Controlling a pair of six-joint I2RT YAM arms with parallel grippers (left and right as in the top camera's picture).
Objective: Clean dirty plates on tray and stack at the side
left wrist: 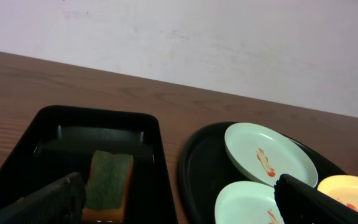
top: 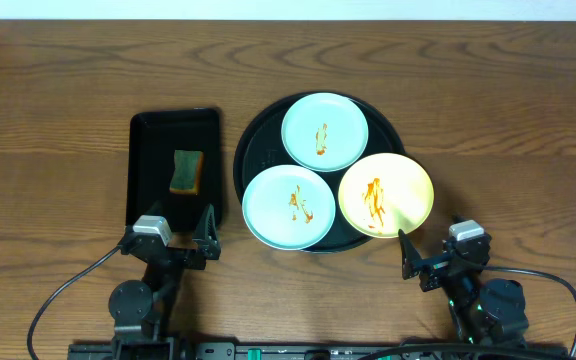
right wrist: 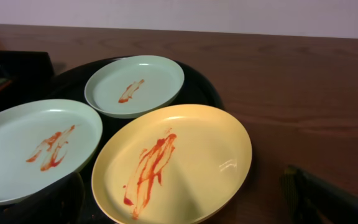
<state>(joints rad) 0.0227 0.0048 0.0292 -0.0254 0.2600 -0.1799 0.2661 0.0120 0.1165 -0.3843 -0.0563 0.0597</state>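
Plates (top: 288,206), two mint and one yellow, all sauce-streaked, sit on the round tray (top: 243,165) mid-counter. Overhead alone shows both arms at the near edge: left gripper (top: 168,238) and right gripper (top: 446,258), fingers spread, empty. Left wrist catches the sponge (left wrist: 107,180) in the rectangular tray (left wrist: 160,149).

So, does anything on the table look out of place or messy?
Yes. The yellow plate hangs over the rim of the round tray, at its right side. It, the far mint plate and the near mint plate all carry orange-red sauce smears.
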